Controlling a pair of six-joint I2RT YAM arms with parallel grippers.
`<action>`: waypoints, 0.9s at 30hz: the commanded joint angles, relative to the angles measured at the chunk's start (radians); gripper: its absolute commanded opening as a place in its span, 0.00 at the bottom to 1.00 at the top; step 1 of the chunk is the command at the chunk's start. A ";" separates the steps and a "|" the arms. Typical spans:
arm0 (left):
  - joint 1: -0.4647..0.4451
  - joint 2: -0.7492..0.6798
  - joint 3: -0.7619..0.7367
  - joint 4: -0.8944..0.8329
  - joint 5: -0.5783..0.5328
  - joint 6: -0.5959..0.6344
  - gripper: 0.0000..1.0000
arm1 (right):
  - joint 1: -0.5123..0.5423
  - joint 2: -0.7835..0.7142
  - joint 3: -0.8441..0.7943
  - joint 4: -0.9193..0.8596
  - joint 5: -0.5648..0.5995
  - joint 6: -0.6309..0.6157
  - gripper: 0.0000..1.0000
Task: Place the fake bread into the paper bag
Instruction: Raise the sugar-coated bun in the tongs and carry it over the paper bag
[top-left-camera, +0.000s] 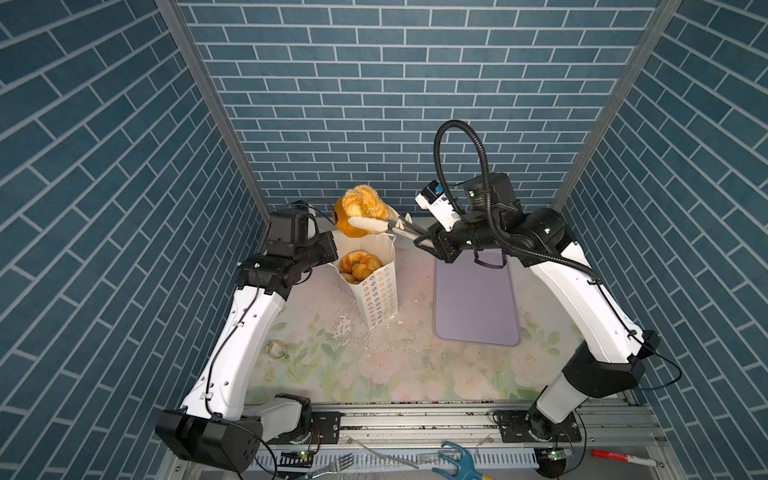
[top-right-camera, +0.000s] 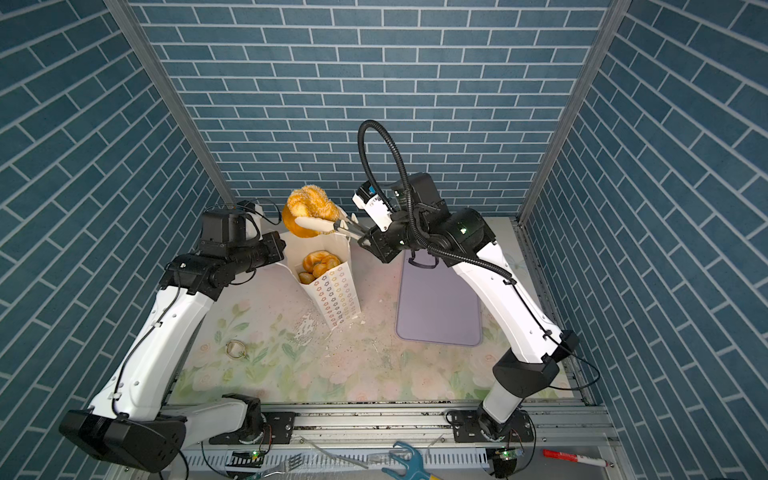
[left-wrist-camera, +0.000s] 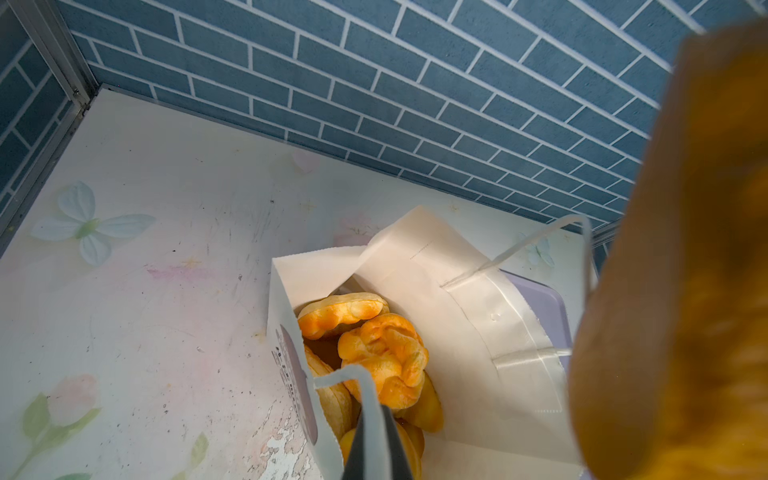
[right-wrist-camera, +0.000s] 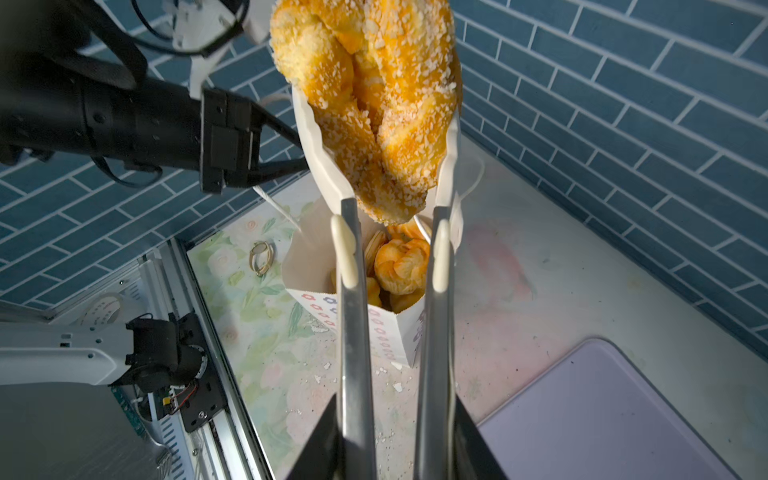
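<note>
While the left gripper (left-wrist-camera: 376, 436) pinches the paper bag (top-left-camera: 380, 291) by its handle, the right gripper (right-wrist-camera: 392, 444), clamped on tongs (right-wrist-camera: 353, 332) holding the twist (right-wrist-camera: 365, 83), should centre over the bag's mouth before easing off.

The right gripper (right-wrist-camera: 397, 446) is clamped on a pair of tongs (right-wrist-camera: 353, 332), whose metal arms run out to cream tips that pinch a sugar-speckled twist (right-wrist-camera: 374, 104) from both sides. The twist hangs lengthwise between the tips, its lower end just over the open mouth of the bag (right-wrist-camera: 395, 336). The bag stands upright on the floral tabletop (right-wrist-camera: 540, 291) with several golden buns (right-wrist-camera: 401, 264) inside. The left arm (right-wrist-camera: 124, 120) reaches in towards the bag's left rim; its closed gripper holds the bag's handle. White flakes (right-wrist-camera: 397, 386) lie by the bag's base. A lavender tray (right-wrist-camera: 602, 415) lies to the bag's right, and a gold ring (right-wrist-camera: 261, 257) to its left.
</note>
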 joint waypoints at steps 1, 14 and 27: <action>0.000 0.009 0.016 -0.010 -0.003 0.001 0.00 | 0.029 -0.023 -0.033 -0.011 -0.001 -0.021 0.32; 0.000 -0.001 0.007 -0.010 -0.001 0.006 0.00 | 0.077 -0.007 -0.055 -0.068 0.158 -0.041 0.48; 0.000 -0.004 0.007 -0.006 0.001 0.007 0.00 | 0.080 -0.031 0.002 -0.012 0.188 -0.054 0.53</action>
